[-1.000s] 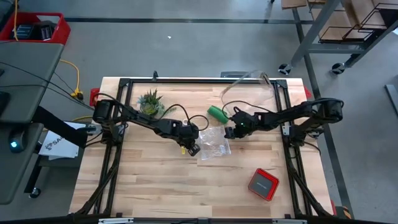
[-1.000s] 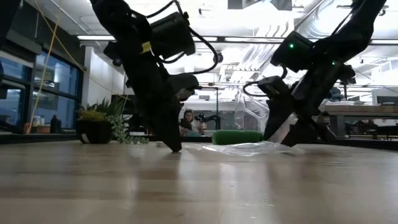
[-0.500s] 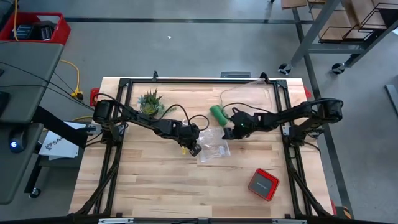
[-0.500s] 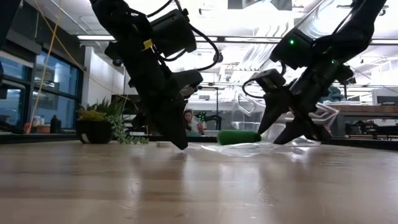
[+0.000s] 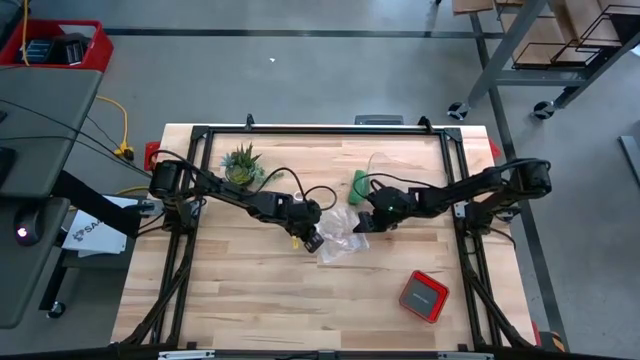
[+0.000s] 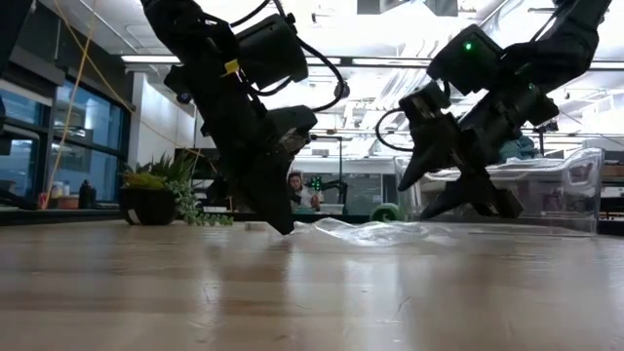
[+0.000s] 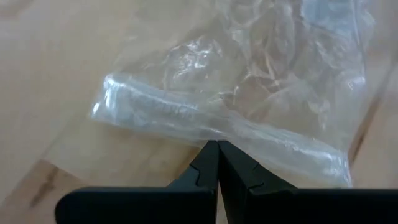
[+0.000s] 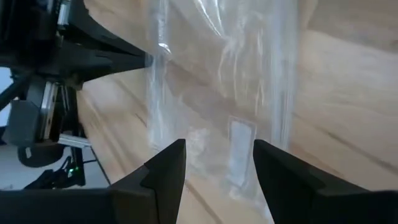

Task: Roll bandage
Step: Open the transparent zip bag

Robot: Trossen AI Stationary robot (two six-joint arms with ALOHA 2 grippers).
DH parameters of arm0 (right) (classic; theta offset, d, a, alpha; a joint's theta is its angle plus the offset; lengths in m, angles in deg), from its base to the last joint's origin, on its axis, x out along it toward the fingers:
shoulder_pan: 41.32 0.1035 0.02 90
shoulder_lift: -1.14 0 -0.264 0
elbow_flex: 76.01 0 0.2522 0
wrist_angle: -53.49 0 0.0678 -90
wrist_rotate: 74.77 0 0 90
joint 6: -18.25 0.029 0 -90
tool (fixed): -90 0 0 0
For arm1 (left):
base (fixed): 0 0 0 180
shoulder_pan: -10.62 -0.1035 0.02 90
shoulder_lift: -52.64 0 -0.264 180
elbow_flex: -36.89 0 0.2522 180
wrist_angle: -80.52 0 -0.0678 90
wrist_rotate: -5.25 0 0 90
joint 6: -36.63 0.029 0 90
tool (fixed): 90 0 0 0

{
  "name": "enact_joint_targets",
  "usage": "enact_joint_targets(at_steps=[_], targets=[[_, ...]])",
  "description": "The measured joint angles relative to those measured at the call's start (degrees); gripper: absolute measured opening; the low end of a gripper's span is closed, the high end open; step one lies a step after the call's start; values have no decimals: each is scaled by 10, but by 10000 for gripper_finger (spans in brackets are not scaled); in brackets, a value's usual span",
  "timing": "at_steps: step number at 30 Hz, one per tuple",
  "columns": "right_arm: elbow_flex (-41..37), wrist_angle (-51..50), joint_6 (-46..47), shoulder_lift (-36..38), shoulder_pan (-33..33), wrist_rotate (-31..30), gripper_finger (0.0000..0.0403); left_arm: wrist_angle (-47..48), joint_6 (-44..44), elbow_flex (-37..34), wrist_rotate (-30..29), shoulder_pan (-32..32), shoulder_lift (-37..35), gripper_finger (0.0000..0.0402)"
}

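The bandage [image 5: 358,186] is a small green roll lying on the table just beyond the grippers; the low view shows its round end [image 6: 387,213]. A crinkly clear plastic bag [image 5: 340,235] lies flat between the two grippers. My left gripper [image 5: 313,240] is shut, with its tips at the bag's left edge. My right gripper [image 5: 360,222] hangs open over the bag's right part [image 8: 217,93], near side of the roll; I see no touch. My left gripper sets its shut fingertips [image 7: 217,149] on the bag's ribbed seal edge [image 7: 186,124], slanting down from the table's left. The bag lies flat on the wood. Whether any film is caught between the fingers, I cannot tell.
A potted plant [image 5: 241,165] stands at the far left. A red box [image 5: 423,296] lies near the right front. A clear plastic sheet-like thing [image 6: 556,185] stands behind my right gripper. A person [image 6: 292,190] sits in the room beyond the table.
My right gripper has swung toward the table's left and near edge, from beside the roll to over the bag, staying open. The green roll has turned about on the table, so the low view now sees its end instead of its long side.
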Motion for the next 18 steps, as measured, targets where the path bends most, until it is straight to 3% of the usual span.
enact_joint_targets(at_steps=[8,18], targets=[[0,57,16,3,14,15,181,1,26,0,33,10,-13,0],[29,68,-6,51,12,24,181,23,105,0,-33,12,-65,0]])
